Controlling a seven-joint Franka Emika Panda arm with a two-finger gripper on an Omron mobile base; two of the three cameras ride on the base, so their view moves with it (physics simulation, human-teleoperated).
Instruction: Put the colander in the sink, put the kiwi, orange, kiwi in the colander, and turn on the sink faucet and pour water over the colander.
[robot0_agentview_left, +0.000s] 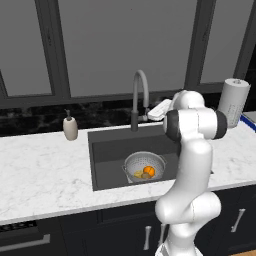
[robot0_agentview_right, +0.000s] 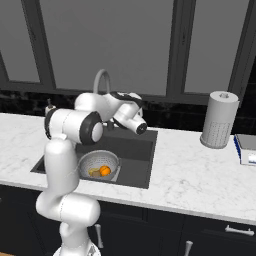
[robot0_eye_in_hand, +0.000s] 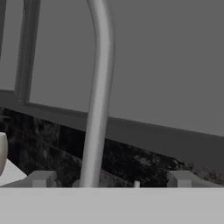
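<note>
no text, label, brand, number or sign can be read anywhere in these pictures. the soap pump bottle (robot0_agentview_left: 70, 128) at the left of the left base view is plain beige with nothing printed on it. the paper towel roll (robot0_agentview_right: 218, 120) at the right of the right base view carries only a dotted texture, no lettering. the blue and white object (robot0_agentview_right: 246, 149) at the far right edge of that view is too small and cut off to show any writing. the cabinet fronts along the bottom bear no markings.
</note>
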